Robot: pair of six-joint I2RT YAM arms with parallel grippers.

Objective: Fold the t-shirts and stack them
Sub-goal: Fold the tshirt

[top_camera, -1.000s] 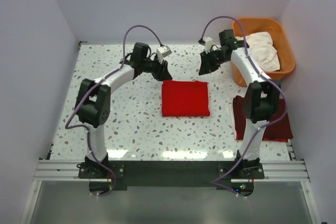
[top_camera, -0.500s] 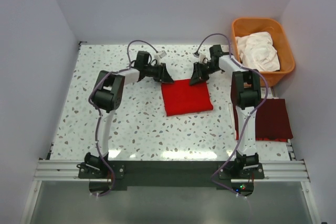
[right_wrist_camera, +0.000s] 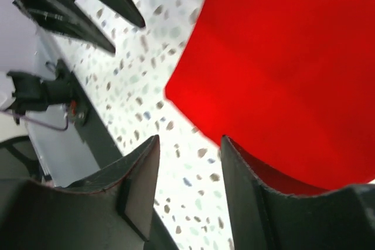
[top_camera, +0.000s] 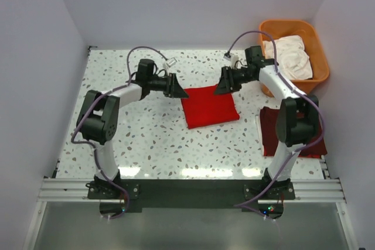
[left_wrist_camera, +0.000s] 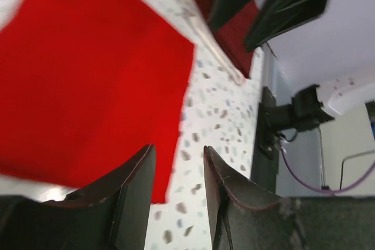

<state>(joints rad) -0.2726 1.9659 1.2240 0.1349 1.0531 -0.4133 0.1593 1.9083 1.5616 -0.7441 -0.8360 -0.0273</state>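
Observation:
A folded bright red t-shirt (top_camera: pixel 208 106) lies in the middle of the speckled table, slightly turned. It also shows in the left wrist view (left_wrist_camera: pixel 88 80) and in the right wrist view (right_wrist_camera: pixel 293 74). My left gripper (top_camera: pixel 179 91) is open and empty at the shirt's far left corner (left_wrist_camera: pixel 179 159). My right gripper (top_camera: pixel 221 88) is open and empty at the shirt's far right corner (right_wrist_camera: pixel 190 150). A folded dark red t-shirt (top_camera: pixel 313 136) lies at the right edge, partly hidden by the right arm. White shirts (top_camera: pixel 288 55) lie in the orange basket (top_camera: pixel 316 39).
The orange basket stands at the back right corner. White walls close the table on the left, back and right. The aluminium rail (top_camera: pixel 187 190) with the arm bases runs along the near edge.
Both grippers came down to the red shirt's far corners, then rose again. The red shirt has been turned slightly and shifted.

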